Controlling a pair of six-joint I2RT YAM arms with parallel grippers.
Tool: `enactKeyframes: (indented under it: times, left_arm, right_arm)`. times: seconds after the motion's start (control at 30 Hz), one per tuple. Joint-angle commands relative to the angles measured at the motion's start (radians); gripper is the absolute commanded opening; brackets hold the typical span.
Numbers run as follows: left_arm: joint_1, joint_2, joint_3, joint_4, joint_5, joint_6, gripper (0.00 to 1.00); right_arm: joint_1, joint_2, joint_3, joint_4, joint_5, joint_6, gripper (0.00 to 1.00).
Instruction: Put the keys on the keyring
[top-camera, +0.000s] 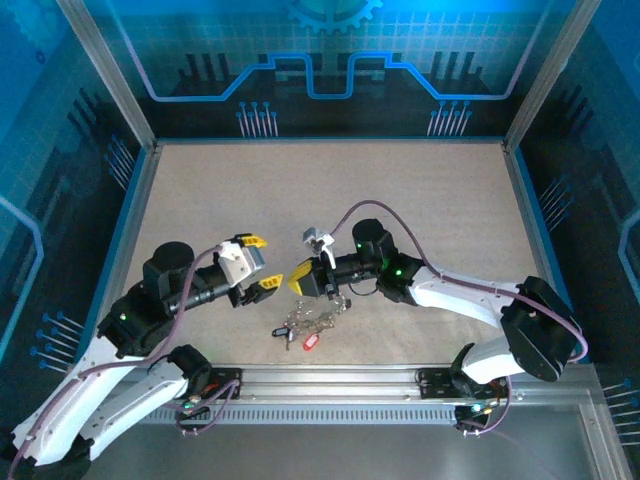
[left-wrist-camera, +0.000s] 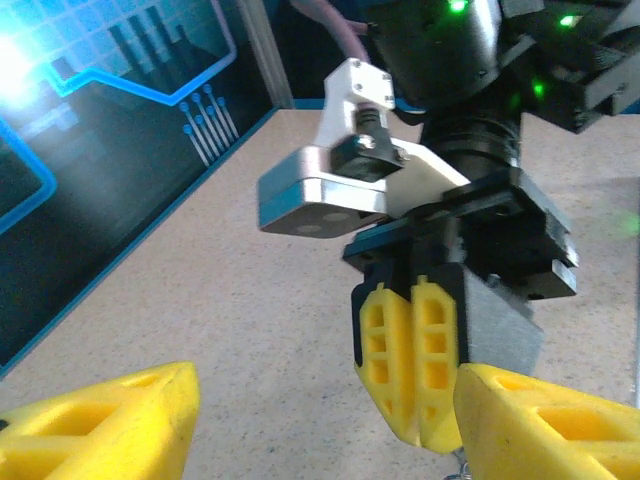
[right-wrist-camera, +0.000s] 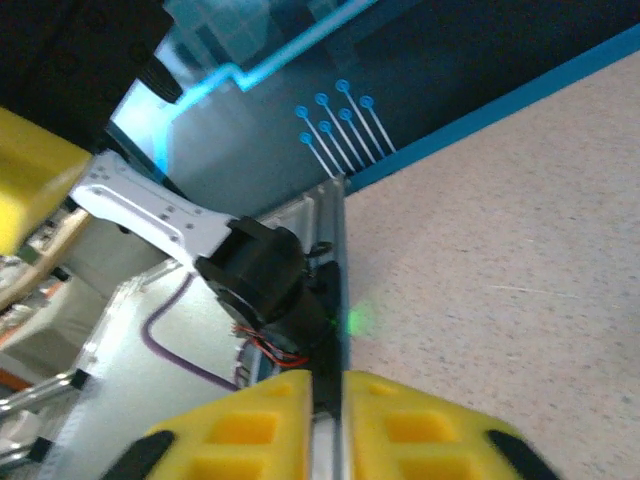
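keys (top-camera: 298, 331) fanned on desk (top-camera: 330, 190), lower centre of top view; left gripper (top-camera: 260, 262) jaws open, right gripper (top-camera: 300, 279) jaws closed, can't tell if pinching anything; bunch looks light, rigid, slippery, so pinch one flat head

The right gripper (right-wrist-camera: 335, 425) at six o'clock has its yellow fingers (right-wrist-camera: 250, 425) pressed almost together. The tan table (right-wrist-camera: 520, 250) spreads toward three o'clock; a white bracket (right-wrist-camera: 150, 210) and black motor (right-wrist-camera: 265, 270) sit toward nine.
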Motion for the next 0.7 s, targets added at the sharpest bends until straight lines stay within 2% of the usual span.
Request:
enactKeyframes:
  times: [0.0,0.07,0.17,0.3,0.4,0.47,0.57,0.67]
  left_arm:
    - [0.006,0.000,-0.057,0.000,-0.141,-0.068,0.71]
    - [0.010,0.021,-0.079,0.009,-0.227,-0.127,0.73]
    - [0.032,0.063,-0.075,0.004,-0.253,-0.205,0.76]
    - [0.064,0.147,-0.089,0.022,-0.309,-0.420,0.79]
    - [0.093,0.217,-0.089,0.015,-0.272,-0.528,0.78]
    - [0.134,0.248,-0.080,-0.002,-0.259,-0.617,0.76]
    - [0.230,0.268,-0.070,-0.031,-0.179,-0.719,0.75]
    - [0.328,0.268,-0.096,-0.033,-0.106,-0.818,0.74]
  right_arm:
    - [0.004,-0.043,0.026,-0.174,0.137,-0.170,0.24]
    - [0.000,-0.077,0.041,-0.314,0.257,-0.306,0.31]
    - [-0.016,-0.148,-0.002,-0.369,0.346,-0.486,0.41]
    - [-0.042,-0.217,-0.035,-0.367,0.438,-0.563,0.47]
    - [-0.044,-0.219,-0.033,-0.383,0.426,-0.632,0.48]
    - [-0.031,-0.219,-0.049,-0.381,0.400,-0.735,0.49]
    - [-0.024,-0.202,-0.061,-0.395,0.305,-0.899,0.50]
    - [0.001,-0.126,-0.007,-0.439,0.325,-0.989,0.50]
